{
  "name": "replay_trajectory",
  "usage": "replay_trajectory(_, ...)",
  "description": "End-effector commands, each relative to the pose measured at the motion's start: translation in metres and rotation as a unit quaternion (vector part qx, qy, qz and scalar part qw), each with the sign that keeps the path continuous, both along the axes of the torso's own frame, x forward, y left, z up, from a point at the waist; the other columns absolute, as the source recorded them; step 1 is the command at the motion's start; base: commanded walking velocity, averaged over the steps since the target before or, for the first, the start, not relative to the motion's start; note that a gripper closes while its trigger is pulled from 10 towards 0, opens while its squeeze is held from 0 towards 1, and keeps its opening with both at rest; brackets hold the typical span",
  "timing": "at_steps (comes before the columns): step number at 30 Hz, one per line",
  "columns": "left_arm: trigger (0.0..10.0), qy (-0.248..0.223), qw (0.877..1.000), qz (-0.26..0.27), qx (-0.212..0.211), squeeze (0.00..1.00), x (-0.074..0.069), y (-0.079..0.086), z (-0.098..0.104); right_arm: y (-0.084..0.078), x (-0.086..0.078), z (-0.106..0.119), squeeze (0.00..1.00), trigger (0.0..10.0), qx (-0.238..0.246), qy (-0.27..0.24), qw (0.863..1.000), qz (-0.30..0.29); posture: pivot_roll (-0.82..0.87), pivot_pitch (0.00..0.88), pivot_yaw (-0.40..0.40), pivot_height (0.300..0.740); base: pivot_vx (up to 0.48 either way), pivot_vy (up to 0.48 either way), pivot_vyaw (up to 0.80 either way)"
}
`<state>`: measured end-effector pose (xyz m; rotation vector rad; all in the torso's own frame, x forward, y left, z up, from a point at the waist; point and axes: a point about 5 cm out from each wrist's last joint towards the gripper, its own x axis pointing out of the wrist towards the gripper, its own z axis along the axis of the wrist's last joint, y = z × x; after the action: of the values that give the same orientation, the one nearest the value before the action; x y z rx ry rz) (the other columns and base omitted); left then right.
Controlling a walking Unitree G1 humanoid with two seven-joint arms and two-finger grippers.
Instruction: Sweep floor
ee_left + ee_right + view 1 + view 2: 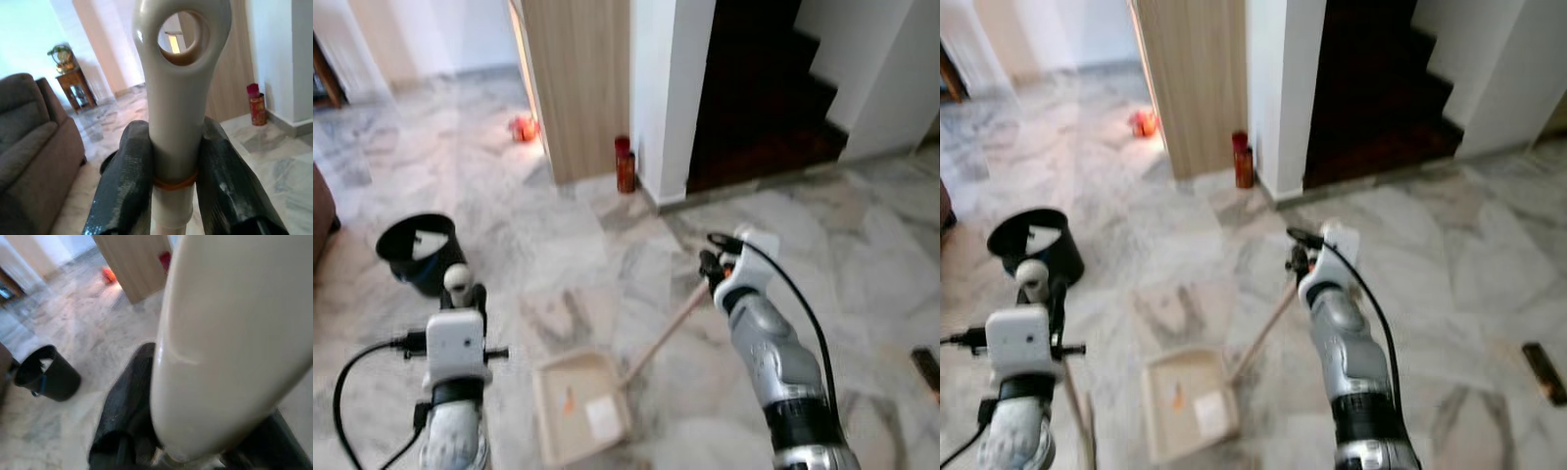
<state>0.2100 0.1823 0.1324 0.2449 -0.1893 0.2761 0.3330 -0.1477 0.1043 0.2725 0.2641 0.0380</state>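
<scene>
— dustpan (578, 406) lies flat on the marble floor (862, 264) between the arms, its long handle (664, 333) running up toward 1 o'clock into the right gripper (713, 266), clamped on its end.
— and the left?
— left gripper (173, 169) clenched on the broom handle (176, 83), upright at 9 o'clock of the pan. black bin (419, 253) sits at 11.

I find no legible text, brand, number or sign anywhere before me. The red canister (625, 164) by the wall corner carries a printed band, but it is too small and blurred to read; the pale patch inside the dustpan (578, 406) and the white scrap in the black bin (419, 253) show no readable marks.
</scene>
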Motion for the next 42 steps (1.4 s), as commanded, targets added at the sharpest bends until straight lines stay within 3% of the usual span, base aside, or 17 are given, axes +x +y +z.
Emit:
replay_trajectory(1, 10.0, -0.017, 1.000, 0.003, 0.011, 0.00, -0.0002, 0.0024, 0.0081, 0.0049, 0.0051, 0.0153, 0.00, 10.0, 0.001, -0.030, 1.000, 0.007, -0.19, 0.024, 0.063, 0.740, 0.000, 0.368, 0.00)
replay_trajectory(15, 10.0, -0.016, 1.000, 0.002, 0.012, 0.00, -0.0003, 0.0023, 0.0084, 0.0066, 0.0043, 0.0147, 0.00, 10.0, 0.004, -0.029, 0.999, 0.012, -0.18, 0.028, 0.064, 0.740, 0.000, 0.361, 0.00)
replay_trajectory(27, 10.0, -0.011, 1.000, -0.006, 0.014, 0.00, 0.0004, -0.0003, 0.0078, 0.0087, 0.0035, 0.0161, 0.00, 10.0, -0.003, -0.035, 0.999, 0.020, -0.18, 0.033, 0.066, 0.740, 0.000, 0.000, 0.00)
replay_trajectory(38, 10.0, -0.006, 1.000, 0.002, 0.018, 0.00, 0.0006, 0.0023, 0.0067, 0.0123, 0.0030, 0.0167, 0.00, 10.0, -0.002, -0.038, 0.999, 0.035, -0.18, 0.030, 0.065, 0.740, 0.139, 0.000, 0.74)
replay_trajectory(42, 10.0, -0.005, 1.000, 0.003, 0.018, 0.00, 0.0006, 0.0025, 0.0066, 0.0141, 0.0028, 0.0167, 0.00, 10.0, 0.001, -0.039, 0.998, 0.041, -0.18, 0.029, 0.066, 0.740, 0.261, 0.000, 0.00)
